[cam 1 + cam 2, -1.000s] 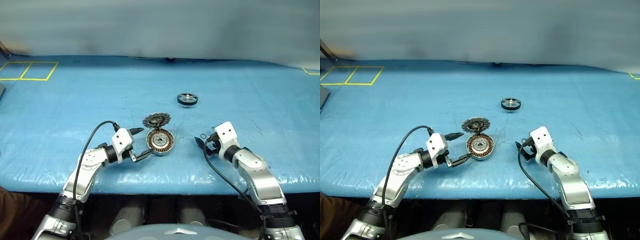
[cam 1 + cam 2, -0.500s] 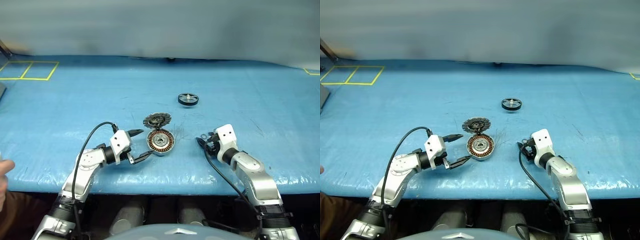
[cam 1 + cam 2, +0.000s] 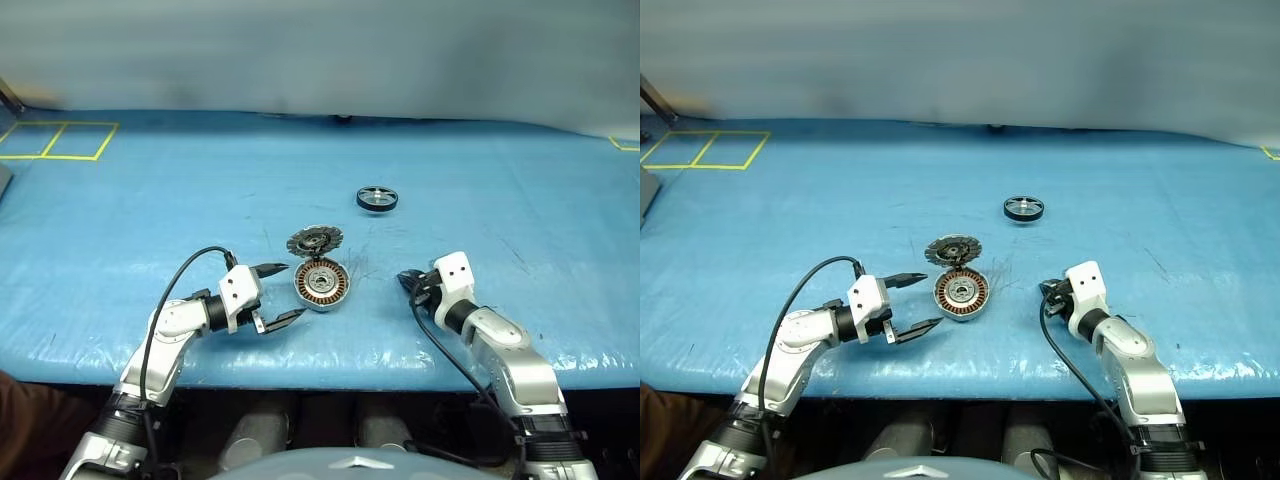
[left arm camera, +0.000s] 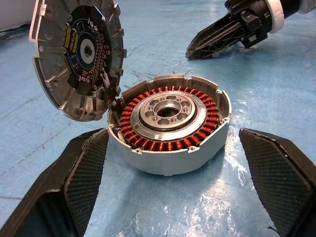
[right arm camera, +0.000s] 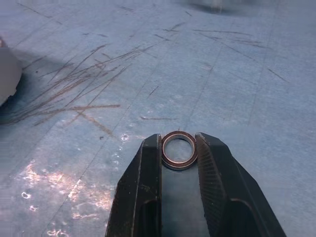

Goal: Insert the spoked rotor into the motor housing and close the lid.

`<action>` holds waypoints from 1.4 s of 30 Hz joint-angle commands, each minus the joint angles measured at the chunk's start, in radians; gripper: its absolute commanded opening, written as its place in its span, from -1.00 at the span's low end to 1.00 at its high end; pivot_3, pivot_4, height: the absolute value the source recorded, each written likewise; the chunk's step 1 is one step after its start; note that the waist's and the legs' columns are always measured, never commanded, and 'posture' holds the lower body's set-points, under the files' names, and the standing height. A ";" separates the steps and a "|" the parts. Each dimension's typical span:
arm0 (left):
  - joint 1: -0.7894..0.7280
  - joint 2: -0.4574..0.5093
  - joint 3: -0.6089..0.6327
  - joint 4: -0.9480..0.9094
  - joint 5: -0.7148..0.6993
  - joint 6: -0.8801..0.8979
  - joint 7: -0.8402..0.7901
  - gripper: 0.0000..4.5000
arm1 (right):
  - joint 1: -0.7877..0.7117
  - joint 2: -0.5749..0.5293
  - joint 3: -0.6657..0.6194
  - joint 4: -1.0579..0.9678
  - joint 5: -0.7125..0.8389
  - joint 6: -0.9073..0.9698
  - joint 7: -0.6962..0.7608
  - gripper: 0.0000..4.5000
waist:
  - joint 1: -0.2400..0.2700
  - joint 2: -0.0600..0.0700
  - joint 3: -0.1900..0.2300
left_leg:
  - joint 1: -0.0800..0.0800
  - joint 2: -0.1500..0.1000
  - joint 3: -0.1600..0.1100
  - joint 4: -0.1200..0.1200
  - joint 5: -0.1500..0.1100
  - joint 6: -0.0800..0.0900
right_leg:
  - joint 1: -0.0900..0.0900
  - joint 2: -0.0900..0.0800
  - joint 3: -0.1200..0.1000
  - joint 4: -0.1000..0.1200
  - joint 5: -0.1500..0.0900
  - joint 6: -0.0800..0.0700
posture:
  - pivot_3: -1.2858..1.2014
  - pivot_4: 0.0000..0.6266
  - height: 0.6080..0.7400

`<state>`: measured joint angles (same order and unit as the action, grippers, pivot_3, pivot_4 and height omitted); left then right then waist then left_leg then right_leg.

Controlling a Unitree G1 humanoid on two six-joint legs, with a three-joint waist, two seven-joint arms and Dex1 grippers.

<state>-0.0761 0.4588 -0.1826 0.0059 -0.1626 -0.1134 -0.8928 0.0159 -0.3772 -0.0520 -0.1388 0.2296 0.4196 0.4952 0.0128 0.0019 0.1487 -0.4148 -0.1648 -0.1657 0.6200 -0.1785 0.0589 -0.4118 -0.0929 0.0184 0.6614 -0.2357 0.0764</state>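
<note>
**Small ring pinched on the right, open housing between the left fingers**

On the blue table (image 3: 120,220), the left gripper (image 3: 281,293) is seen from the head views lying low beside the motor housing (image 3: 321,283), its two black fingers spread wide and nothing held between them. What the head views leave small is made plain by the left wrist view: the housing (image 4: 170,129) is set flat on the mat, open face up, with copper windings ringed around a silver centre, and it is framed by the two fingers (image 4: 81,170) without being touched. The lid (image 4: 78,57) is shown there propped on edge, leaning at the housing's rim on its far side, its inner face turned toward the camera; whether it is joined to the rim cannot be told.

Farther back and to the right, the spoked rotor (image 3: 376,198) is laid flat on the table, well apart from both arms.

The right gripper (image 3: 407,279) is seen from above as a white wrist block with dark fingers. In the right wrist view its fingers (image 5: 147,170) are shown pressed onto a small metal ring (image 5: 178,149), held upright just above the scratched mat.
</note>
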 commanded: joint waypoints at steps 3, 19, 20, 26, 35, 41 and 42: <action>-0.005 -0.022 0.018 0.016 -0.023 -0.067 -0.001 1.00 | -0.027 -0.002 0.047 -0.125 0.034 -0.036 0.063 -0.71 | -0.001 0.000 0.000 | 0.000 0.000 0.000 -0.001 0.000 0.000 | 0.000 0.000 0.000 0.000 0.000 0.000 | 0.03 -0.52 1.00; -0.012 -0.034 0.020 0.052 -0.068 -0.063 -0.053 1.00 | -0.127 0.015 0.270 -0.104 -0.028 -0.045 0.133 -0.71 | 0.001 0.000 0.000 | 0.000 0.000 -0.001 -0.002 0.000 0.000 | -0.001 0.000 -0.001 -0.001 0.000 0.000 | 0.03 -0.52 1.00; -0.011 -0.035 0.021 0.051 -0.068 -0.058 -0.049 1.00 | -0.133 0.020 0.274 -0.097 -0.033 -0.048 0.129 -0.71 | 0.001 0.000 0.000 | 0.000 0.000 -0.001 -0.002 0.000 0.000 | -0.001 0.000 -0.001 -0.001 0.000 0.000 | 0.03 -0.52 1.00; -0.011 -0.035 0.020 0.049 -0.063 -0.042 -0.037 1.00 | -0.152 0.040 0.300 -0.084 -0.042 -0.054 0.138 -0.71 | 0.000 0.000 0.000 | 0.000 0.000 -0.001 -0.003 0.000 0.000 | -0.001 0.000 -0.001 -0.001 0.001 -0.001 | 0.03 -0.52 1.00; -0.017 -0.037 0.013 0.050 -0.053 -0.036 -0.026 1.00 | -0.159 0.062 0.321 -0.072 -0.049 -0.055 0.139 -0.71 | 0.000 0.000 0.000 | 0.000 0.000 -0.001 -0.003 0.000 0.000 | -0.001 0.000 -0.001 -0.001 0.002 -0.002 | 0.03 -0.52 1.00; -0.019 -0.040 0.010 0.056 -0.051 -0.036 -0.028 1.00 | -0.163 0.079 0.327 -0.049 -0.056 -0.059 0.139 -0.71 | 0.000 0.000 0.000 | 0.000 0.000 -0.001 -0.004 0.000 0.000 | -0.002 0.000 -0.001 -0.001 0.002 -0.002 | 0.03 -0.52 1.00; -0.019 -0.041 0.010 0.057 -0.051 -0.035 -0.028 1.00 | -0.163 0.082 0.329 -0.046 -0.058 -0.060 0.139 -0.71 | 0.000 0.000 0.000 | 0.000 0.000 -0.001 -0.004 0.000 0.000 | -0.002 0.000 -0.001 -0.001 0.002 -0.002 | 0.03 -0.52 1.00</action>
<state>-0.0866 0.4230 -0.1760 0.0714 -0.2079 -0.1398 -0.9185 -0.1340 -0.3040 0.2741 -0.1684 0.1679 0.3794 0.6328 0.0129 0.0020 0.1488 -0.4148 -0.1649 -0.1662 0.6164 -0.1786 0.0586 -0.4133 -0.0928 0.0169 0.6601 -0.2338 0.0745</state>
